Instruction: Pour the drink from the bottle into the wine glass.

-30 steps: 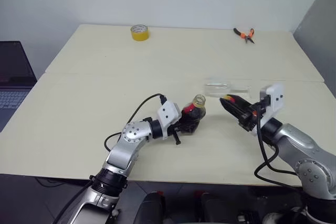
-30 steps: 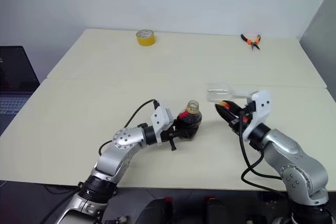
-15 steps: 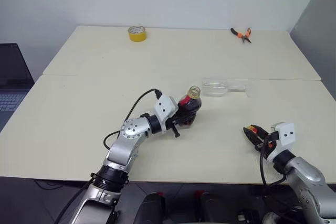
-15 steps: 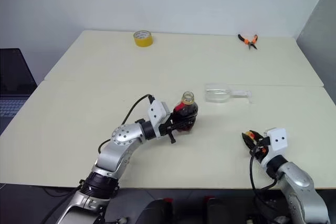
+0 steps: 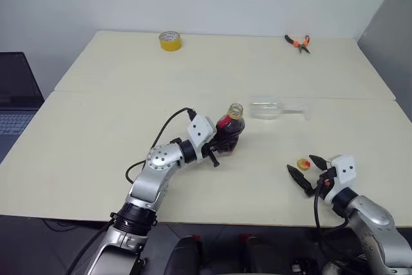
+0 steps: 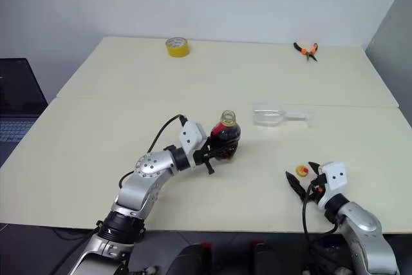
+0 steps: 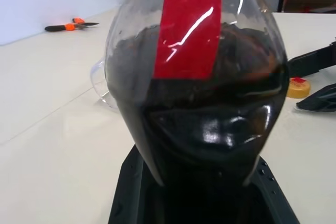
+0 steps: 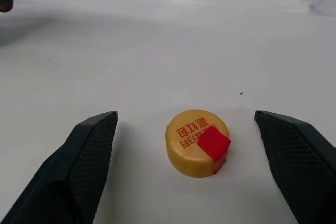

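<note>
In left gripper, uncapped squat bottle (image 5: 230, 130), dark drink (image 7: 210, 114), red label.

The right gripper (image 5: 306, 170) is now sitting low on the table (image 5: 96, 133) at about 4 o'clock, near the front edge. A second ago it was up higher, close to the wine glass (image 5: 265, 108). Its two black fingers (image 8: 84, 156) are now standing wide apart; before, they were pinched on the yellow cap (image 8: 198, 142). The cap is now lying on the table between the fingers, touching neither one. The bottle (image 5: 230, 131) in the left gripper (image 5: 215, 148) is now standing more upright than before, with its open mouth on top.
</note>
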Robot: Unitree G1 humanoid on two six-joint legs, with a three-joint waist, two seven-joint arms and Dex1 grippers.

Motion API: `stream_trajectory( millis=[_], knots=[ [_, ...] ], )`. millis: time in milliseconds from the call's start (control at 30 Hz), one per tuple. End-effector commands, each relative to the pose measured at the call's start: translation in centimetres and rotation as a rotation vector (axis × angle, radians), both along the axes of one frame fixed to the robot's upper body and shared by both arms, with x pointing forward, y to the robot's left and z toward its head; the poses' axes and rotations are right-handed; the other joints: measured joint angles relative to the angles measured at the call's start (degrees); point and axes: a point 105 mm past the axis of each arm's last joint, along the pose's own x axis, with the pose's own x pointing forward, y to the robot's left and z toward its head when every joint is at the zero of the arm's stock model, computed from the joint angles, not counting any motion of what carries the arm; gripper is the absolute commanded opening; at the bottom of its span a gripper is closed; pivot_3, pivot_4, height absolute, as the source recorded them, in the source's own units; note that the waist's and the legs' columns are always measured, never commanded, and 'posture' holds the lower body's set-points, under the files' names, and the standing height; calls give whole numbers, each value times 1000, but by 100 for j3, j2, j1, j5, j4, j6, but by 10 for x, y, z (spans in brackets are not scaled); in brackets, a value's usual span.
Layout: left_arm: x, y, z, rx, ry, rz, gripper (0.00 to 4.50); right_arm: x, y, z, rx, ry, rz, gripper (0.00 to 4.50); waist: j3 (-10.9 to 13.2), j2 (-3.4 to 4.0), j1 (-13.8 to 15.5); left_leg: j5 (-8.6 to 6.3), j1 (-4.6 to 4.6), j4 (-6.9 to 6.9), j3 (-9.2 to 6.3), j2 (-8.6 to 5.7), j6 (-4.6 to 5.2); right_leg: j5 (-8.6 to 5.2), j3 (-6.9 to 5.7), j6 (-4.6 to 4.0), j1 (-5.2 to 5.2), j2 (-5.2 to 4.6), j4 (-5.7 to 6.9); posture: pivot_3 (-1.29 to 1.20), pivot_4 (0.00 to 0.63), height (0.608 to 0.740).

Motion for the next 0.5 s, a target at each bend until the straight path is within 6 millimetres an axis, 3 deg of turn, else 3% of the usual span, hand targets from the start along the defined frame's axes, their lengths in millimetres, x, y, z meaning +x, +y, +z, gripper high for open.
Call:
stream_trajectory(
  millis=[33,267,500],
  knots=[
    [12,16,24,-66,-81,118,613,-5,9,40,26,-133,34,4500,0,0,1,0,-2,0,-1,0,0,0,0,0,-2,0,1,0,150,740],
    [39,54,29,-92,-101,325,613,-8,75,89,-69,-239,343,4500,0,1,-29,0,5,0,-1,2,0,0,1,0,-2,4,9,0,150,740],
    [76,111,36,-174,-126,637,613,2,118,117,-100,-304,526,4500,5,-8,-1,0,-4,7,-6,-3,0,0,-6,0,-3,0,1,0,150,740]
  ],
)
